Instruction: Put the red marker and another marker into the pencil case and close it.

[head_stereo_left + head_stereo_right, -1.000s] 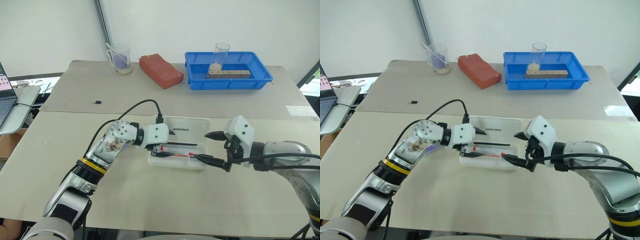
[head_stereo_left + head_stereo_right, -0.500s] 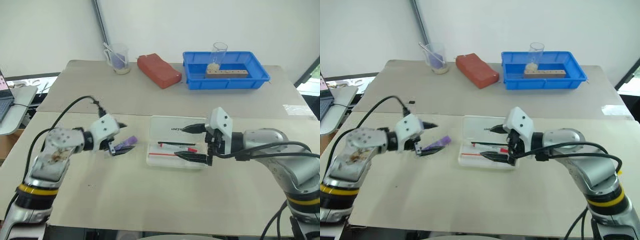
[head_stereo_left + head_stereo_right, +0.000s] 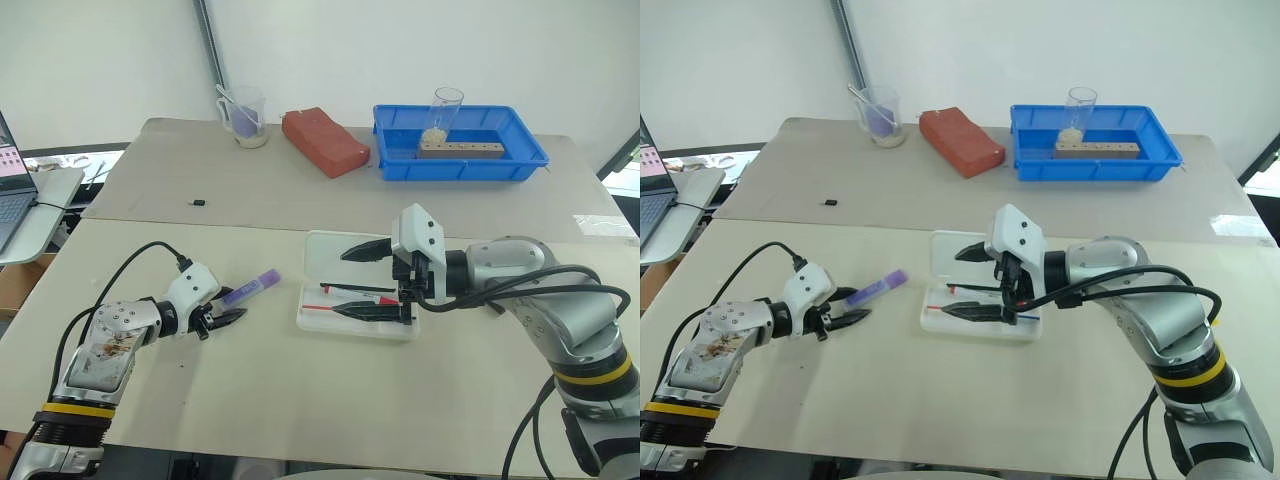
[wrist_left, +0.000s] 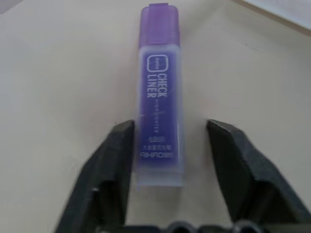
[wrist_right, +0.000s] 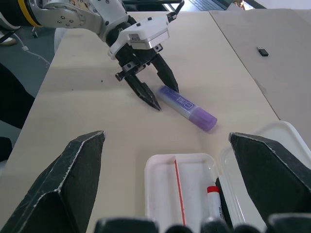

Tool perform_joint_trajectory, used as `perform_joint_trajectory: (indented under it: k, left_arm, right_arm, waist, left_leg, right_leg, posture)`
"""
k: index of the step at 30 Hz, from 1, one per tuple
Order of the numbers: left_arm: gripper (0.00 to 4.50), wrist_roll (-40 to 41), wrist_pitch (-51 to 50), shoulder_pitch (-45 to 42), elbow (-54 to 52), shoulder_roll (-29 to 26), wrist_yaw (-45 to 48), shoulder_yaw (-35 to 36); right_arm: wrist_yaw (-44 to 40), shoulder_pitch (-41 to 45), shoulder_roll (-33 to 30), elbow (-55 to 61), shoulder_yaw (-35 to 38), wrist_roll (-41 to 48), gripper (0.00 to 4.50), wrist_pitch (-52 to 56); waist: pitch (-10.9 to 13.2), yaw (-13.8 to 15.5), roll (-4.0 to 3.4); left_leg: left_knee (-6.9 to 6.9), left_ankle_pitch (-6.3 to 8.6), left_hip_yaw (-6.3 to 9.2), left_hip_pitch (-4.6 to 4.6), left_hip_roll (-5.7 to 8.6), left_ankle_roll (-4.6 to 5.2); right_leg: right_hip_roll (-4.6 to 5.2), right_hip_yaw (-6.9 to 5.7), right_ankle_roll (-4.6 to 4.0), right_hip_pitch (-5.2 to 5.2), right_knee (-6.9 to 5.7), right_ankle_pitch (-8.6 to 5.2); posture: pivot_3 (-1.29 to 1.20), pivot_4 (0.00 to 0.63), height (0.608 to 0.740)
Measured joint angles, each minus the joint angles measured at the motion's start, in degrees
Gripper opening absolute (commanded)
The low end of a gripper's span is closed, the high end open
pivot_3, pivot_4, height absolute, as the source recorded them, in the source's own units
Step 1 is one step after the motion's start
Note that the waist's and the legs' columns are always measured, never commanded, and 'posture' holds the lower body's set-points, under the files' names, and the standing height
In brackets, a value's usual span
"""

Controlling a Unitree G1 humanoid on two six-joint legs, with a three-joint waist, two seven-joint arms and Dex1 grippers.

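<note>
Landmark: the pencil case (image 3: 358,300), 1 only, lying open near the middle of the tabletop (image 3: 300,400), lid (image 3: 345,255) folded flat on its far side. Inside the case: 1 red marker (image 5: 212,196), cap end showing, plus 1 thin red-and-blue pen (image 3: 350,306) and 1 dark pen (image 3: 350,289), all w/ long axis running along the case's length, left-right. Purple marker (image 3: 250,289): 1, on the tabletop just left of the case, not touching it; long axis slanted, cap end pointing up toward the case's far-left corner, butt end toward the left hand (image 3: 222,318). Left hand sits further left of the case, fingers (image 4: 119,160) part-open and straddling the marker's butt end: one touching or nearly so, a clear gap at the other, marker flat on the tabletop, not lifted. Right hand (image 3: 370,282) is over the case, spread wide, holding nothing; one finger above the lid, the other over the tray w/ the pens. Well beyond the case, at the far edge: 1 blue bin (image 3: 460,140), 1 red brick (image 3: 322,142), 2 clear vessels (image 3: 244,116). 1 small black object (image 3: 199,203) far-left of the case.
</note>
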State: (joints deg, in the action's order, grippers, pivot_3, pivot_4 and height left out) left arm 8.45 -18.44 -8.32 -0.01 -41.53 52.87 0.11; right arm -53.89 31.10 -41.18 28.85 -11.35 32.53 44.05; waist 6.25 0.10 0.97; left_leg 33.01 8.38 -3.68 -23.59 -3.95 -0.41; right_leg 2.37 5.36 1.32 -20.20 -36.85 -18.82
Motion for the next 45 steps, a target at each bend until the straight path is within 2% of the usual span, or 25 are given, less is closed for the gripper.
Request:
perform_joint_trajectory:
  k: [1, 5, 9, 15, 19, 22, 26, 34, 42, 44, 45]
  left_arm:
    - [0.93, 0.01, 0.99, -0.18, 0.95, 0.00, 0.09, 0.00]
    - [0.90, -0.06, 2.07, -0.92, 2.40, -0.16, 0.64, 0.00]
    - [0.90, -0.18, 3.62, -4.25, 1.65, -0.78, 1.60, -0.20]
    - [0.90, 5.62, 1.99, -8.42, -14.64, -4.89, 8.73, -0.54]
    - [0.90, 5.90, 1.13, -9.39, -21.15, -5.33, 11.89, -6.75]
    - [0.90, -0.91, 3.71, -11.53, -19.52, -2.29, 10.94, -15.18]
    - [0.90, -5.07, 5.77, -13.35, -16.79, 0.55, 10.55, -20.40]
    - [0.90, -8.37, 7.61, -15.78, -11.54, 4.09, 10.25, -22.62]
    - [0.90, -8.78, 7.87, -16.05, -11.47, 4.48, 10.74, -22.64]
    - [1.97, -8.66, 7.86, -16.02, -11.47, 4.47, 10.90, -22.63]
    - [2.35, -8.56, 7.85, -15.97, -11.47, 4.47, 10.98, -22.63]
  right_arm:
    - [0.00, -0.10, -0.01, 0.00, 0.02, -0.03, 4.50, 0.00]
    - [0.16, -0.35, -0.08, 0.01, 0.19, -0.04, 4.50, 0.00]
    - [0.30, -1.41, -1.20, 0.37, 1.16, 0.03, 4.50, 0.02]
    - [-0.85, -8.58, -5.91, 1.66, 2.86, 0.09, 4.50, -0.02]
    - [-1.05, -11.36, -8.06, 1.63, 3.97, -0.44, 4.50, -0.47]
    - [-0.75, -14.26, -8.74, 1.14, 5.34, -1.74, 4.50, -1.97]
    - [-0.47, -18.33, -9.56, 0.76, 7.33, -2.72, 4.50, -2.78]
    - [0.25, -20.80, -10.10, 2.26, 10.21, -2.38, 4.50, -2.54]
    - [0.50, -21.12, -10.54, 4.35, 10.73, -1.85, 4.50, -2.17]
    - [0.50, -21.07, -10.56, 4.32, 10.73, -1.84, 4.50, -2.15]
    - [0.50, -20.93, -10.57, 4.27, 10.73, -1.84, 4.50, -2.15]
  waist:
    - [0.00, -0.11, 0.00]
    - [0.00, -0.34, 0.00]
    - [-0.01, -0.15, 0.12]
    - [-0.03, -0.30, 0.16]
    - [-0.08, -0.76, 0.05]
    - [-0.06, -0.66, 0.09]
    - [-0.05, -0.72, 0.10]
    - [-0.04, -0.77, 0.10]
    - [-0.05, -0.68, 0.10]
    - [-0.05, -0.71, 0.10]
    - [-0.05, -0.74, 0.10]
  left_leg:
    - [-0.03, 0.00, 0.00, 0.11, 0.00, 0.00]
    - [-0.09, 0.00, -0.01, 0.23, 0.00, -0.01]
    - [-0.08, 0.00, 0.00, -0.05, 0.00, 0.00]
    - [-0.07, 0.00, -0.05, -0.12, 0.02, 0.00]
    - [-0.08, 0.00, -0.02, 0.05, 0.03, 0.00]
    - [-0.06, -0.01, 0.07, 0.06, 0.05, 0.00]
    - [-0.01, -0.01, 0.08, -0.06, 0.07, 0.01]
    - [0.01, -0.01, 0.14, -0.04, 0.07, 0.01]
    - [0.04, -0.01, 0.15, -0.04, 0.08, 0.01]
    - [0.04, -0.01, 0.15, -0.04, 0.08, 0.01]
    - [0.04, -0.01, 0.15, -0.05, 0.08, 0.01]
  right_leg:
    - [0.00, 0.01, -0.04, 0.00, 0.00, -0.02]
    - [0.01, 0.01, -0.11, 0.01, 0.00, -0.07]
    - [0.01, -0.03, -0.10, 0.01, 0.00, -0.07]
    - [0.02, 0.02, -0.06, 0.05, 0.09, -0.09]
    - [-0.06, 0.06, -0.05, 0.14, 0.07, -0.10]
    - [-0.17, 0.11, -0.04, 0.16, 0.08, -0.10]
    - [-0.18, 0.15, -0.01, 0.13, 0.10, -0.12]
    - [-0.21, 0.14, 0.01, 0.13, 0.07, -0.13]
    - [-0.21, 0.13, 0.03, 0.15, 0.07, -0.13]
    - [-0.21, 0.13, 0.03, 0.15, 0.07, -0.13]
    - [-0.21, 0.13, 0.03, 0.15, 0.07, -0.13]
  posture:
    - [0.00, 0.150, 0.740]
    - [0.00, 0.150, 0.740]
    - [0.00, 0.150, 0.740]
    - [0.00, 0.150, 0.740]
    - [0.00, 0.150, 0.740]
    - [0.00, 0.150, 0.740]
    - [0.00, 0.150, 0.740]
    - [0.00, 0.150, 0.740]
    - [0.00, 0.150, 0.740]
    - [0.00, 0.150, 0.740]
    - [0.00, 0.150, 0.740]
